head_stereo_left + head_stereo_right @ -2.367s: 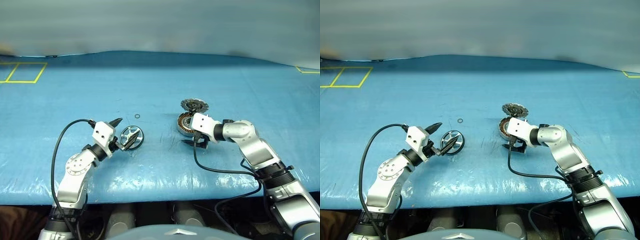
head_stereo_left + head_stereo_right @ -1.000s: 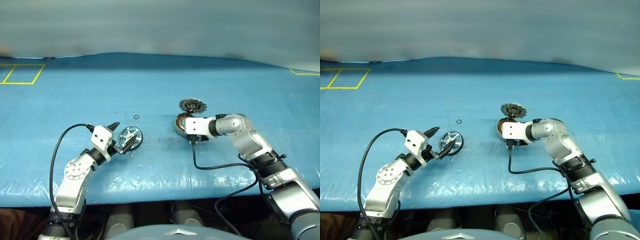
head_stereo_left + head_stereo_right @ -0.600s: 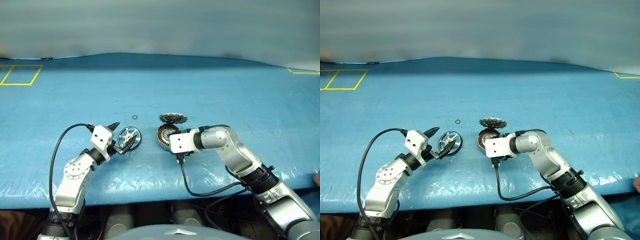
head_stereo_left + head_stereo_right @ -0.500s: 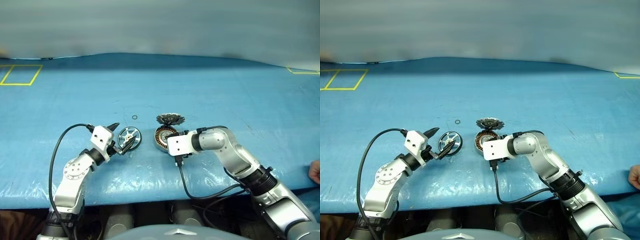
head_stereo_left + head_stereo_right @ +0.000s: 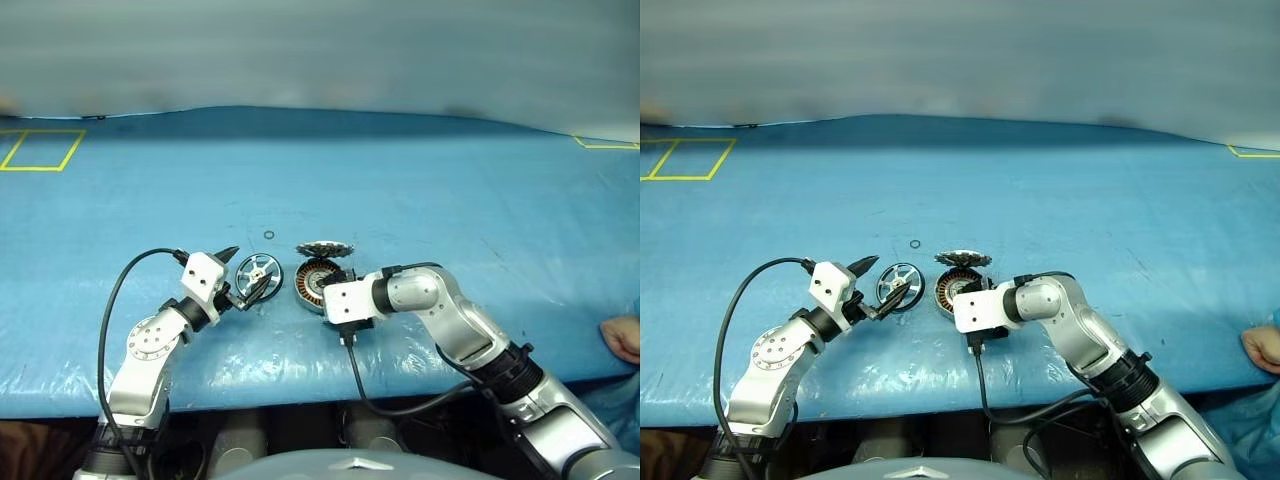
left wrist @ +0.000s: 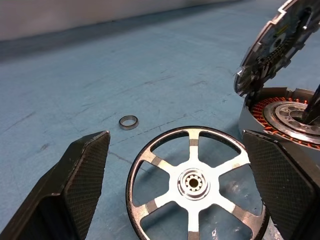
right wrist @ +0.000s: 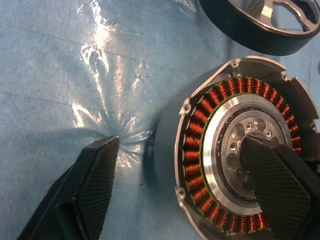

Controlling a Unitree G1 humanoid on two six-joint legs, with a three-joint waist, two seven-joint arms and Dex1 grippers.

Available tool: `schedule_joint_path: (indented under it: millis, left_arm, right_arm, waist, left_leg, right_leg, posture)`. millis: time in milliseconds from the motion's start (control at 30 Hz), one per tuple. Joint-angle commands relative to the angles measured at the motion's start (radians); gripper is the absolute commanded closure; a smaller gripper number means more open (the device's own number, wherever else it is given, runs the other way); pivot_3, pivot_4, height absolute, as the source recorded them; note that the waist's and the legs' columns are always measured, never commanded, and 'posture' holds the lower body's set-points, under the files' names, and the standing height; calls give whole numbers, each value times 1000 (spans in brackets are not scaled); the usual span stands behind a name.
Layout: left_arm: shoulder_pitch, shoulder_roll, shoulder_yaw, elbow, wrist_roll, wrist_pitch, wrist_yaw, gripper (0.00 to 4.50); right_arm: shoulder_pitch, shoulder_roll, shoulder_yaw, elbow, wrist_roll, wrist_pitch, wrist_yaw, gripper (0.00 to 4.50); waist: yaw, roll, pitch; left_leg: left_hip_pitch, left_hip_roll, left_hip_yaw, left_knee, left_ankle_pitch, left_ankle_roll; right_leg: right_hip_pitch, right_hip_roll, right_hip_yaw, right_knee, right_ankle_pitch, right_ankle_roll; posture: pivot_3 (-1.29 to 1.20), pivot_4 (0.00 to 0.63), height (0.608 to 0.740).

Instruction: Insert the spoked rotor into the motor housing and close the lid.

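Note:
The spoked rotor [image 5: 258,270] lies flat on the blue table, between the fingers of my open left gripper [image 6: 175,139], which do not touch it. Just to its right sits the motor housing [image 5: 318,283], its copper windings [image 7: 197,125] facing up. The lid [image 5: 325,250] stands upright on the housing's far edge, ribbed face showing. My right gripper [image 7: 180,142] straddles the housing's near wall. One finger [image 7: 95,175] is on the table outside with a gap to the wall, and the other finger [image 7: 275,180] is over the central hub.
A small loose metal ring [image 5: 268,235] lies on the table behind the rotor. Yellow tape squares [image 5: 40,150] mark the far left. A person's hand [image 5: 622,338] shows at the right edge. The table's front edge runs just below both arms.
My right gripper dragged the housing and its raised lid leftward, up beside the rotor, then opened off the wall. The left arm stayed still. A person's hand appeared at the right edge.

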Motion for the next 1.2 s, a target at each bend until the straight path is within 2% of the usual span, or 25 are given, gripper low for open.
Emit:
schedule_joint_path:
  millis: [33,267,533,733,967,1200]
  left_arm:
    - [-4,0,5,-40,-12,-9,-3,0]
    - [-2,21,19,-39,-22,-4,-23,0]
    - [-37,46,35,-15,-34,11,-36,0]
    - [-170,22,83,70,-31,57,38,0]
    - [-366,40,40,261,46,120,55,0]
    - [-565,14,-20,478,124,140,70,0]
  right_arm:
    - [21,6,-16,-37,60,25,16,393]
    - [62,-9,-113,-170,223,125,43,393]
    - [100,4,-215,-227,350,192,-19,393]
    - [149,-9,-305,-235,413,244,-91,393]
    - [214,-56,-381,-212,440,274,-153,393]
    - [248,-65,-411,-204,474,284,-187,393]
  waist:
    - [1,0,0]
    - [4,1,1]
    - [8,1,1]
    - [15,1,1]
    - [20,0,1]
    - [28,0,1]
  left_leg:
    - [0,0,0,0,0,0]
    - [-3,-1,0,0,-1,1]
    - [-3,-1,0,0,-1,1]
    - [-3,-1,0,1,-1,1]
    - [-4,-2,1,1,-1,1]
    - [-5,-4,2,1,-1,2]
  right_leg:
    - [0,0,0,0,0,0]
    - [-2,-1,0,0,0,0]
    - [-2,-1,0,-1,0,0]
    - [-1,-1,-1,-1,0,1]
    - [-2,0,-1,-2,1,2]
    - [-2,1,-1,-3,5,8]
  posture:
    - [0,150,740]
    - [0,150,740]
    - [0,150,740]
    - [0,150,740]
    - [0,150,740]
    - [0,150,740]
